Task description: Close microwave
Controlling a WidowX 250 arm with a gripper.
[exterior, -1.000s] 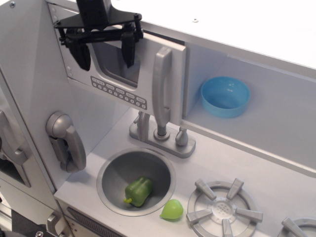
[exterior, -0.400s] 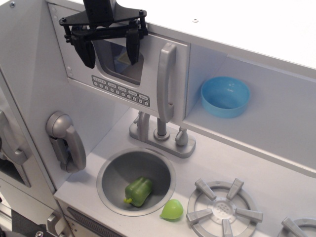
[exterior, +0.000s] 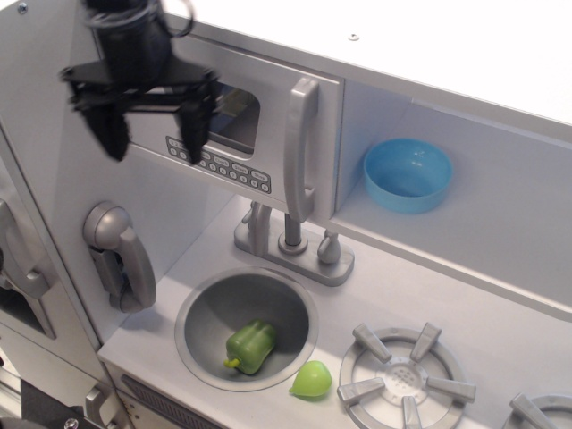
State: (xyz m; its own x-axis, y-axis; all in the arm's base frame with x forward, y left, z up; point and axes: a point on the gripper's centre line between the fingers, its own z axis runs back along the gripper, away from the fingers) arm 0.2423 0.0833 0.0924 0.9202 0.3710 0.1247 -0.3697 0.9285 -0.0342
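The microwave (exterior: 259, 134) is a white box at the upper left of the toy kitchen. Its door lies flush with the cabinet front, with a clear window, a row of small buttons (exterior: 228, 170) and a tall silver handle (exterior: 301, 147). My black gripper (exterior: 152, 134) hangs in front of the door's left part, a little away from it. Its two fingers (exterior: 112, 134) are spread apart and hold nothing.
A blue bowl (exterior: 407, 174) sits in the open compartment right of the microwave. A grey toy phone (exterior: 121, 255) hangs on the left wall. Below are a faucet (exterior: 290, 241), a sink (exterior: 192, 317) with a green pepper (exterior: 250, 347), a green fruit (exterior: 311, 381) and a burner (exterior: 404, 375).
The microwave door swung from ajar to flush shut. My gripper then moved left, down and away from the door, staying open.
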